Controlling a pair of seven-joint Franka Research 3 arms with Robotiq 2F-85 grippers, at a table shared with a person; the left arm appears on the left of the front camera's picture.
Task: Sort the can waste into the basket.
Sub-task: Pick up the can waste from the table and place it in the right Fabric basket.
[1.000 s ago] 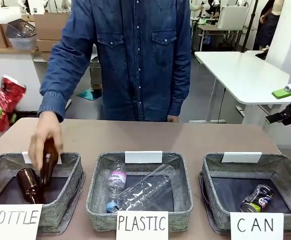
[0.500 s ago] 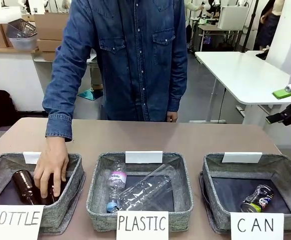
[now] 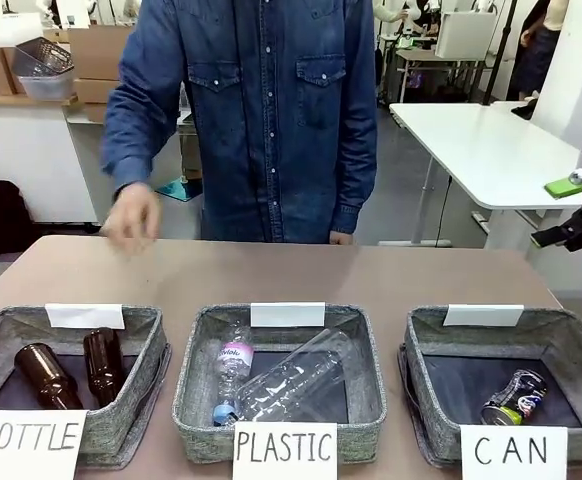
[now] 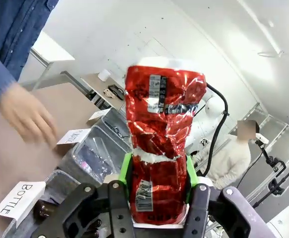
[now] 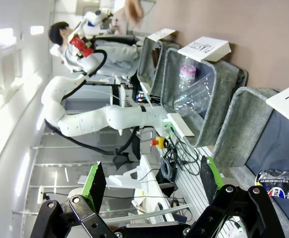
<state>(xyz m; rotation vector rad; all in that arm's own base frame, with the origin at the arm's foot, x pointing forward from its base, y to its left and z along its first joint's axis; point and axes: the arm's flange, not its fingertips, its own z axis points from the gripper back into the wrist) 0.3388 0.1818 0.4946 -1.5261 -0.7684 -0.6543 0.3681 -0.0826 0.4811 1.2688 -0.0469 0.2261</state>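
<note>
A crushed red can (image 4: 159, 148) with white print stands upright between the green pads (image 4: 126, 171) of my left gripper (image 4: 158, 173), which is shut on it, up in the air above the BOTTLE end of the row. A dark can (image 3: 514, 397) with yellow and blue print lies in the grey basket (image 3: 421, 345) signed "CAN" at the front right, and the dark can (image 5: 278, 184) also lies below my right gripper. My right gripper (image 5: 152, 183) is open and holds nothing. It hangs at the far right (image 3: 581, 210), above and beyond the CAN basket (image 5: 239, 124).
Left of it stand a PLASTIC basket (image 3: 193, 350) with clear bottles and a BOTTLE basket (image 3: 149, 345) with two brown bottles (image 3: 101, 365). A person in a denim shirt stands across the table, one hand (image 3: 131, 222) raised over its far left. A white table (image 3: 481, 140) stands behind.
The person's hand laid a brown bottle in the BOTTLE basket and drew back upward. The red can in my left gripper left the front view's left edge. The right gripper stayed put.
</note>
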